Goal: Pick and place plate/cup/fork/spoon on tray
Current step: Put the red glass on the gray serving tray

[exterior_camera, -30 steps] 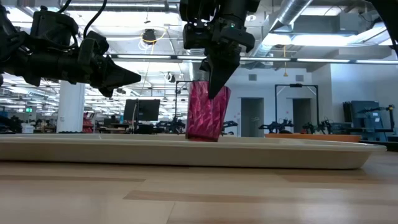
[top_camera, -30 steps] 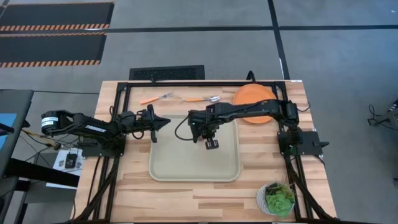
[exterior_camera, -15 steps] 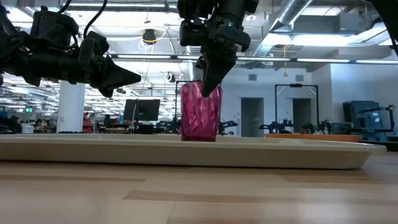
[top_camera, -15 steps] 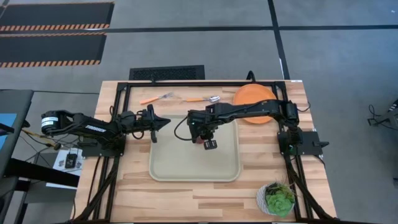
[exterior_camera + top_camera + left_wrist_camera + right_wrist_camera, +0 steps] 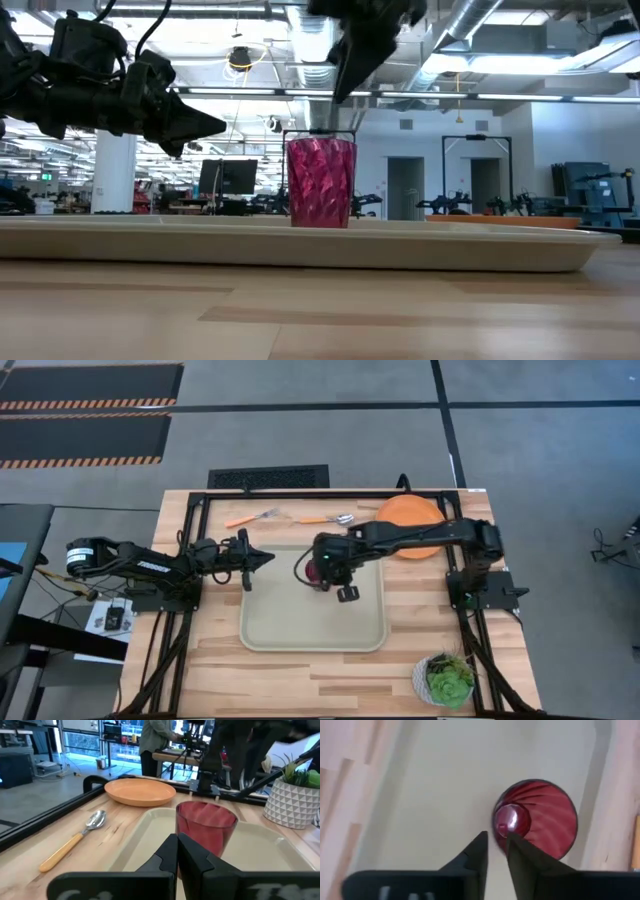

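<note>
In the high view, the cup (image 5: 319, 571) is seen standing upright inside the tray (image 5: 300, 630), near the upper edge of the tray, a little right of its centre line. In the low view the cup (image 5: 321, 183) rests on the tray floor with nothing touching it. The right pincer (image 5: 346, 593) is held above the tray just right of and below the cup in the high view frame; in the right wrist view its fingers (image 5: 479, 854) are parted by only a narrow gap, nothing is gripped, and the cup (image 5: 536, 818) is looked down into from above. The left pincer (image 5: 262, 557) is held over the desk (image 5: 400, 660) at the tray's upper left corner, its fingers pressed together and gripping nothing.

The plate (image 5: 410, 523) lies on the desk at the upper right of the tray, partly covered by the right arm. The spoon (image 5: 328, 519) and the fork (image 5: 251, 517) lie on the desk above the tray, the fork to the left.

A potted plant (image 5: 446, 679) stands at the lower right of the desk.
</note>
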